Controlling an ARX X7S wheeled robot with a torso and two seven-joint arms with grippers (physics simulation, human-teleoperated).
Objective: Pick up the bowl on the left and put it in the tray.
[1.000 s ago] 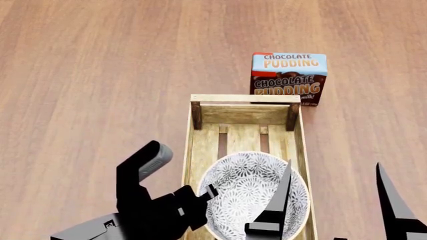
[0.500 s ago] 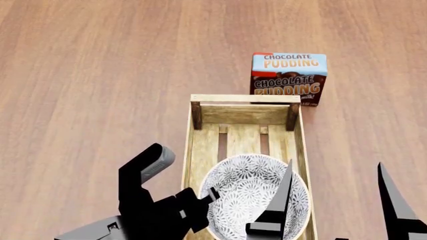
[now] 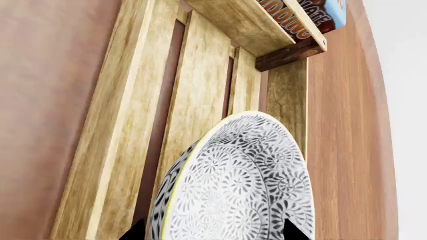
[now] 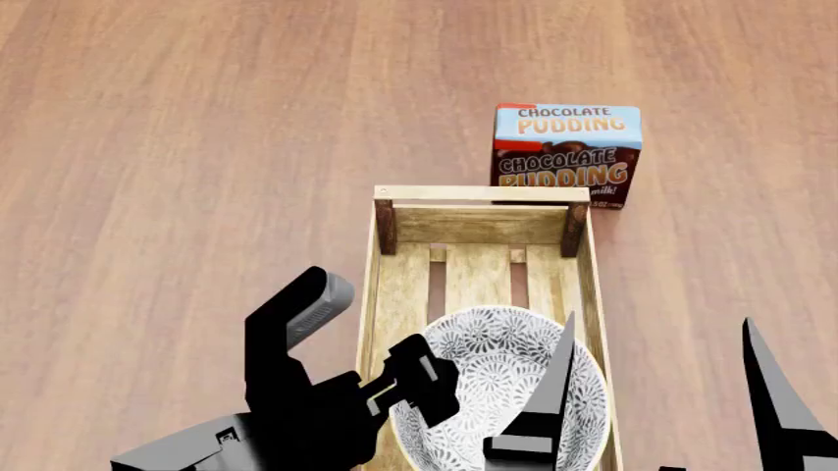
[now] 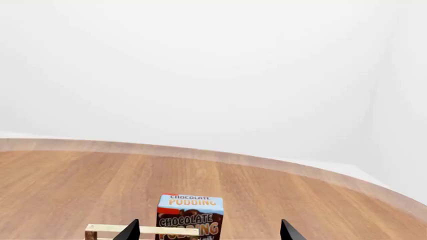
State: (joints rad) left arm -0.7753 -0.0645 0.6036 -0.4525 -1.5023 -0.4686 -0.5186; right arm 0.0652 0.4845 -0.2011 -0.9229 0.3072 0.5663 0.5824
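Left end effector (image 4: 416,378) and right end effector (image 4: 654,392), both spread

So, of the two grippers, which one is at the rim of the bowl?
The left gripper: its fingers sit at the left rim of the bowl in the tray. The right gripper is open with nothing between its fingers.

Round white bowl (image 4: 504,388) with dense grey-blue floral pattern inside and out, sitting upright in the near end of the tray (image 4: 391,285), toward 6 o'clock in the head view. Nearly as wide as the tray; rim close to both long sides. Near edge hidden by dark arm parts. In the left wrist view, bowl (image 3: 240,185) over the slats, rim showing a pale yellowish edge.

Long light-wood slatted tray (image 3: 127,125), low sides, darker corner posts, lengthwise from 6 toward 12 o'clock; far half bare slats.
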